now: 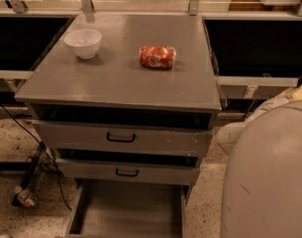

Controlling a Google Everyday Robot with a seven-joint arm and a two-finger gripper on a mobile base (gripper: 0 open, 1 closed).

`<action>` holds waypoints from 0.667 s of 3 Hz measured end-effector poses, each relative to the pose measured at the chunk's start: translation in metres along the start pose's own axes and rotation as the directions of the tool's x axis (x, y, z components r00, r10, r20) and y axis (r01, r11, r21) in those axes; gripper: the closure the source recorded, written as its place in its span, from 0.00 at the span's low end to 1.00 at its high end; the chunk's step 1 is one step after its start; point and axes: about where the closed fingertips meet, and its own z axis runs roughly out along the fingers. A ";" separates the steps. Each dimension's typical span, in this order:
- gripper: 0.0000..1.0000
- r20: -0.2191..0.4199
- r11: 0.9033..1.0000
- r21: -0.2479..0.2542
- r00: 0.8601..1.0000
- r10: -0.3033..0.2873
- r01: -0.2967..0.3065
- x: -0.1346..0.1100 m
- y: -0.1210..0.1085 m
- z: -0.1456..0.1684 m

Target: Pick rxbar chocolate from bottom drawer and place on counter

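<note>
The bottom drawer (128, 209) is pulled out at the foot of the cabinet. The part of its grey floor that shows has nothing on it. The rxbar chocolate is not in sight. It may lie nearer the front, below the edge of the view, but I cannot tell. The gripper is partly hidden at the far right edge. Only the big white arm (269, 177) shows clearly at the right, beside the cabinet, so I cannot tell if the gripper is open, closed or holding anything. The job now, I think, is to find the bar first. A good way would be to look down into the drawer, then bring the gripper down from above, keeping away from the two upper drawers (122, 138), which stick out a little. The counter (116, 83) has a white bowl (83, 42) and a red can (157, 56) on it, well apart — its bare front part looks like a good spot to put the bar.
</note>
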 end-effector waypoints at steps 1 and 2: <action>1.00 0.030 0.999 0.035 0.999 0.025 -0.026 -0.018 -0.015 0.010; 1.00 0.075 0.997 0.045 0.995 0.061 -0.065 -0.033 -0.029 0.006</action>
